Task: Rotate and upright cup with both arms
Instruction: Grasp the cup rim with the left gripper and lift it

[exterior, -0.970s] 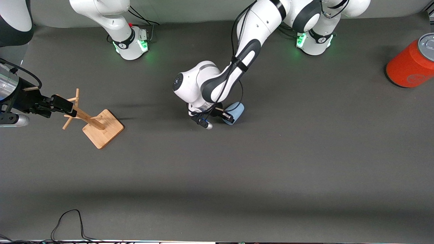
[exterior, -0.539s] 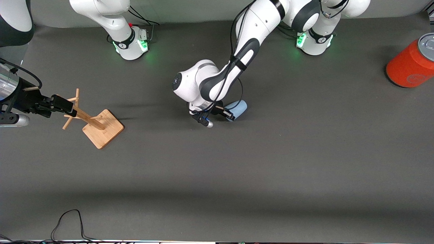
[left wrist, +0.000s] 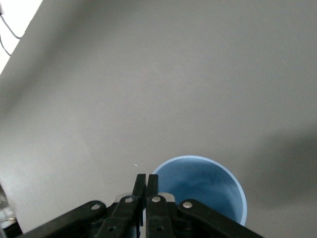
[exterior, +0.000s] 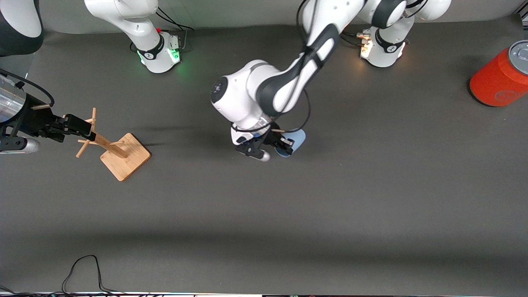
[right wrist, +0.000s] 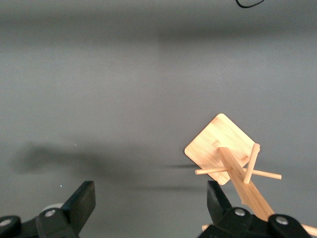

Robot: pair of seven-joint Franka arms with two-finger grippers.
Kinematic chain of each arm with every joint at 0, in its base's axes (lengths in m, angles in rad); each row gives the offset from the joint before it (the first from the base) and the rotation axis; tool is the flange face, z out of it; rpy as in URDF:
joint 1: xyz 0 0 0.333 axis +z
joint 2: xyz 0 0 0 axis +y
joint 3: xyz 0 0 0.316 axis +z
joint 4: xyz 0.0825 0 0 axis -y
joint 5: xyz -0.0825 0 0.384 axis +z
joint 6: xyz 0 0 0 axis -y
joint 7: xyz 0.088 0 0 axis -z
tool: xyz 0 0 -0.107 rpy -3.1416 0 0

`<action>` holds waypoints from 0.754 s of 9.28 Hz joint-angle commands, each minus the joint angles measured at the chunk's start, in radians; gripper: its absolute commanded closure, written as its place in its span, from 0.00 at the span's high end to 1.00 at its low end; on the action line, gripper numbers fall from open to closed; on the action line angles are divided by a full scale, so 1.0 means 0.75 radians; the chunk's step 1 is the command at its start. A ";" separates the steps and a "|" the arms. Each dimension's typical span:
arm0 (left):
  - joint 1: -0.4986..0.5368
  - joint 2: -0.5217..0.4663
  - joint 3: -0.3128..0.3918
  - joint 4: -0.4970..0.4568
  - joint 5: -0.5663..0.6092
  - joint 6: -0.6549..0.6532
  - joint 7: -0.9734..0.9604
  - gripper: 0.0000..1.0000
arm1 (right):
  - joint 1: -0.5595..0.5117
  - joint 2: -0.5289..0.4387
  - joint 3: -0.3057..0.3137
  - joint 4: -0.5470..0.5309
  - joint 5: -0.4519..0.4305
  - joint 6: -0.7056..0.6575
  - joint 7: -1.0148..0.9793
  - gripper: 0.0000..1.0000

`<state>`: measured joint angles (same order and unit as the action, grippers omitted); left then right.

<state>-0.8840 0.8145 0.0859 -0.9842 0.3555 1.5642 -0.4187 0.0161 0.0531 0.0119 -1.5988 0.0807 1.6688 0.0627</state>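
Left gripper [exterior: 285,145] clenched on cup [exterior: 295,139] rim (mid-table); right gripper [right wrist: 151,203], fingers spread, waits over wooden rack [exterior: 111,145].

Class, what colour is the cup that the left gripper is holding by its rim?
Light blue, inside and out. The cup shows best in the left wrist view.

I'm looking at a robotics lab: two white arms [exterior: 264,90] bolted along one edge of a grey-matted bench [exterior: 330,206], cables [exterior: 82,272] trailing.
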 commanded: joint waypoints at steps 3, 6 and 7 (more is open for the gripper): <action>0.099 -0.273 0.008 -0.402 -0.189 0.502 -0.196 0.00 | 0.009 -0.069 -0.006 -0.049 -0.130 0.000 -0.028 1.00; 0.109 -0.486 0.026 -0.938 -0.137 1.123 -0.430 0.00 | 0.015 -0.109 0.000 -0.049 -0.179 0.017 -0.020 1.00; 0.101 -0.497 0.047 -1.053 -0.029 1.306 -0.571 0.00 | 0.054 -0.138 -0.010 -0.053 -0.193 0.013 -0.008 1.00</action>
<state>-0.7942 0.5199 0.1029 -1.6001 0.2659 2.4048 -0.7300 0.0238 0.0062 0.0128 -1.6084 -0.0410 1.6713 0.0623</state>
